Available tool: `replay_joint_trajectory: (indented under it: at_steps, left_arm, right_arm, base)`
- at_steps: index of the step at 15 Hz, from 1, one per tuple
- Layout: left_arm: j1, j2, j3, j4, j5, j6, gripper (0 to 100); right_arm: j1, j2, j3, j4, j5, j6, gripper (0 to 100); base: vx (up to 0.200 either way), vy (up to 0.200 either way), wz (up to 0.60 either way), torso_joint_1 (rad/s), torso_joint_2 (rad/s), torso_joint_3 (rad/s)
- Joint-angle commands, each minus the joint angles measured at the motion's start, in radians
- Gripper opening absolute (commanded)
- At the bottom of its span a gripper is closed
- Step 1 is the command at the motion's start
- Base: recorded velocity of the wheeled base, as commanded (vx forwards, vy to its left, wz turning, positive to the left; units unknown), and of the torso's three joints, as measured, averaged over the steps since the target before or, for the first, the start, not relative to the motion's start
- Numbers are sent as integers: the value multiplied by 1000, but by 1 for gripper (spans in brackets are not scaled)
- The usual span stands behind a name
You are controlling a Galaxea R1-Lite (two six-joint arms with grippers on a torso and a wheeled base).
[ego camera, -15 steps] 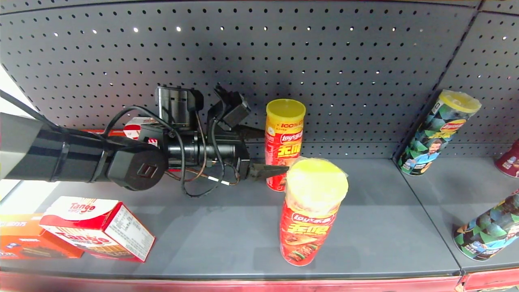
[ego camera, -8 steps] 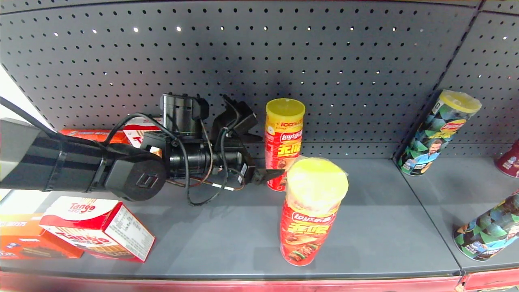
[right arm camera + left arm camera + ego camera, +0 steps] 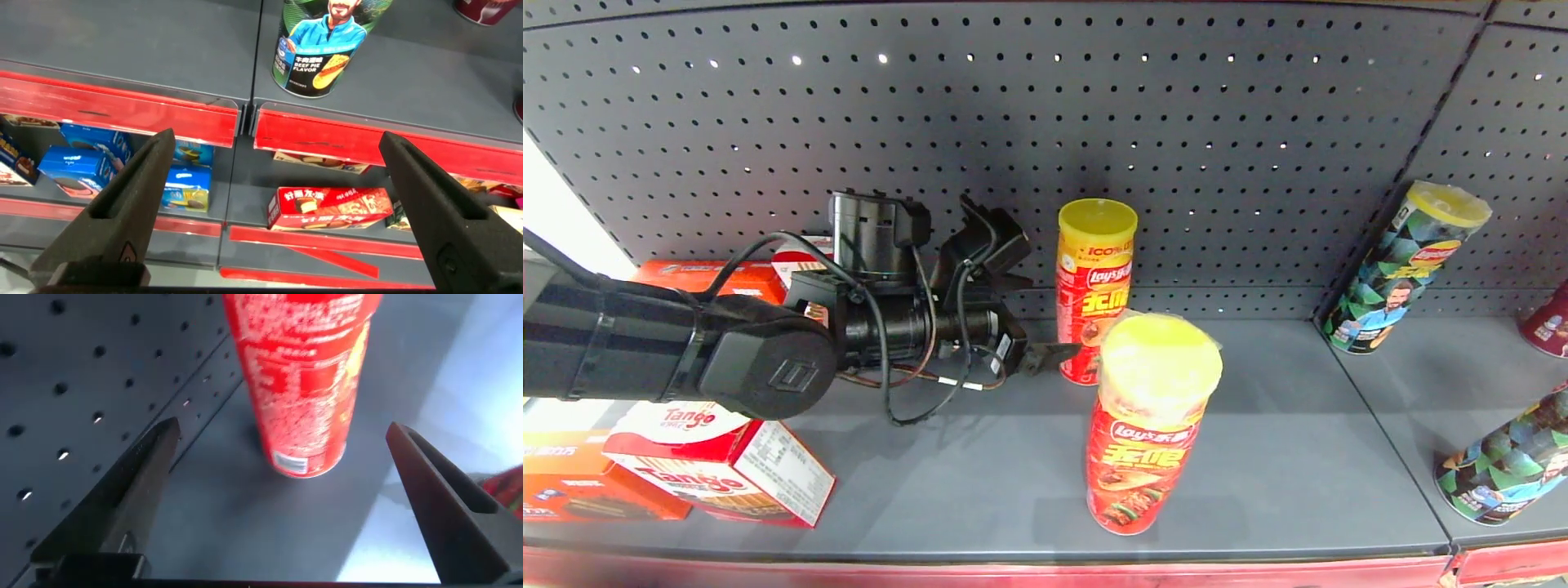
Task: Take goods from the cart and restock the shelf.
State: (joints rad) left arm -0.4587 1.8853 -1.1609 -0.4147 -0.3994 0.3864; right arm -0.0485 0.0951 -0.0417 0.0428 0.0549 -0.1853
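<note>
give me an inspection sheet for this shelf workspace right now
surface: grey shelf, goods standing on it
job's things: rear red can upright by the pegboard; front red can upright near the front edge
clutter: wafer boxes at left; green cans at right
grippers: left gripper jaws open, facing the rear red can, empty; right gripper jaws open, empty, before the lower shelves
cables: black cables looped around the left wrist
surroundings: pegboard behind; lower shelves hold boxed snacks

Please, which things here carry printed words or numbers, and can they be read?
Rear red can: large label print, readable.
Front red can: same label, readable.
Red-and-white box: logo readable, side panel too small.
Green can: label words readable.
I quote no brand print.
</note>
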Motion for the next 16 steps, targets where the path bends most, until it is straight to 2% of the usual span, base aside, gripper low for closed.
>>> replay_joint_trajectory:
  at_steps: [1, 3, 8, 10, 14, 16]
  left_arm:
    - [0, -8, 0, 1, 10, -3, 100]
    - [-3, -9, 3, -1, 33, -21, 100]
    - [-5, -12, 1, 2, 66, -29, 100]
    - [-5, -11, -3, 1, 94, -52, 100]
    - [-3, -12, -3, -1, 103, -58, 100]
    - [2, -12, -3, -1, 126, -58, 100]
  right_arm:
    - [1, 3, -1, 0, 0, 0, 100]
    - [-4, 3, 0, 0, 0, 0, 100]
    - [-2, 3, 0, 0, 0, 0, 100]
    - [-4, 2, 0, 0, 0, 0, 100]
    - [-2, 2, 0, 0, 0, 0, 100]
    - [-2, 2, 0, 0, 0, 0, 100]
  base:
    - [0, 0, 0, 0, 0, 0]
    - [0, 0, 0, 0, 0, 0]
    - [0, 0, 0, 0, 0, 0]
    - [0, 0, 0, 0, 0, 0]
    - [0, 0, 0, 0, 0, 0]
    - [0, 0, 0, 0, 0, 0]
